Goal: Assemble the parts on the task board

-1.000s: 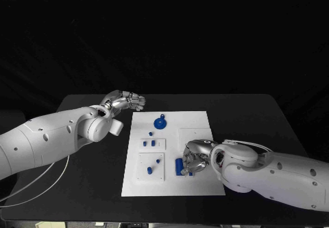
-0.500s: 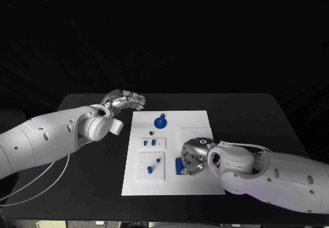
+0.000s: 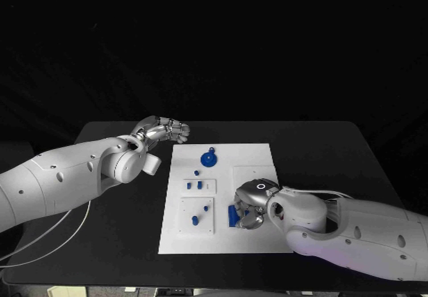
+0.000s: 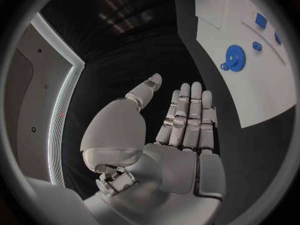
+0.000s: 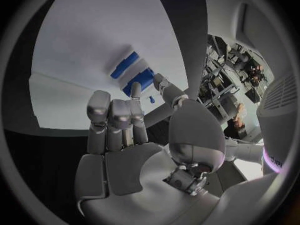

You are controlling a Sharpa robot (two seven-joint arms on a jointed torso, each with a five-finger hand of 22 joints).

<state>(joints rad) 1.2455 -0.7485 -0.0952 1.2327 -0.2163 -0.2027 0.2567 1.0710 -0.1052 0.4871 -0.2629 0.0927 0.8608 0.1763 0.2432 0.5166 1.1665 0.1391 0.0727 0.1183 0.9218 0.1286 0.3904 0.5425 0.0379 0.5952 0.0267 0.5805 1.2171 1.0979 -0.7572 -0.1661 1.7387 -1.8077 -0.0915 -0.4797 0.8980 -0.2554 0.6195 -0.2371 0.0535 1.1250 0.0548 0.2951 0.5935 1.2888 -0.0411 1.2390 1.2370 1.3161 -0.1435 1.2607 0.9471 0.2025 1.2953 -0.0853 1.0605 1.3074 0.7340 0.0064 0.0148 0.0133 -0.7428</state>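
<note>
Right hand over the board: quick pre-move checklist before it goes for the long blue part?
1. Right hand over the white task board: ok.
2. Right hand empty, fingers apart above the long blue part: ok.
3. Contact with that part: cannot tell.
4. Left hand off the board, at its far left corner, holding nothing: ok.
5. Blue gear-shaped part away from the right hand: ok.

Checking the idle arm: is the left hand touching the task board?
Apart. The head view shows the left hand beyond the task board's far corner, with black table between.
</note>
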